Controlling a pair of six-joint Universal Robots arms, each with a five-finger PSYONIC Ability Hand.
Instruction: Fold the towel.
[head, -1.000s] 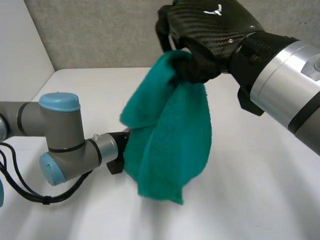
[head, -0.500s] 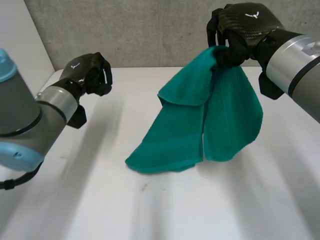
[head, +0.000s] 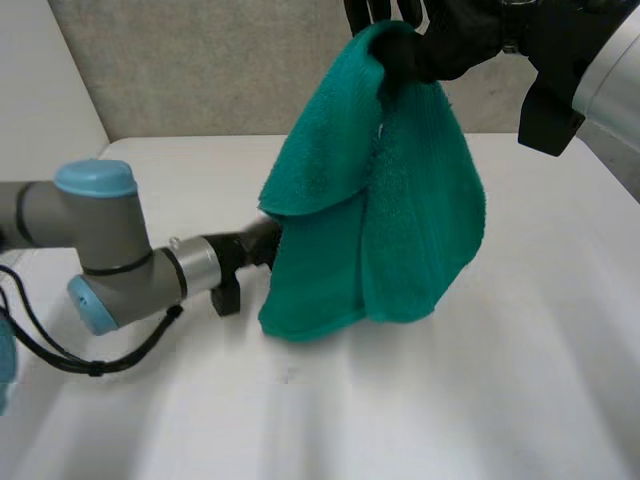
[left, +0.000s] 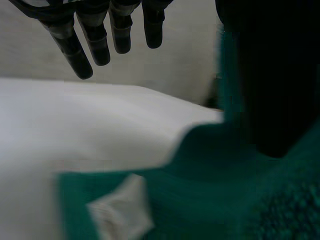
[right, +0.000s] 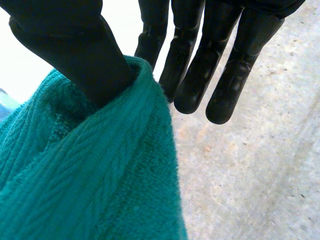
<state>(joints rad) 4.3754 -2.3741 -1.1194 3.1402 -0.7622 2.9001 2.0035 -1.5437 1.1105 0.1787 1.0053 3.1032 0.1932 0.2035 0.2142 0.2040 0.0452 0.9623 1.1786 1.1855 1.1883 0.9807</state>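
Note:
A teal towel (head: 380, 220) hangs bunched in the air from my right hand (head: 450, 35), high over the white table (head: 480, 400). Its lower end hovers just above the tabletop. In the right wrist view the thumb (right: 75, 45) pinches the towel's top (right: 90, 180) against the fingers (right: 200, 55). My left arm (head: 120, 260) reaches in from the left, and its wrist goes behind the towel's lower part. In the left wrist view my left hand (left: 100, 35) has straight, spread fingers holding nothing. The towel (left: 225, 200), with a white label (left: 120, 215), lies below its palm.
A grey wall (head: 200, 70) runs along the table's far edge, with a paler wall at the left. Bare tabletop lies in front of and to the right of the hanging towel.
My left arm has swung back in behind the towel, and its hand went from curled to straight. My right hand lifted the towel's lower end off the table.

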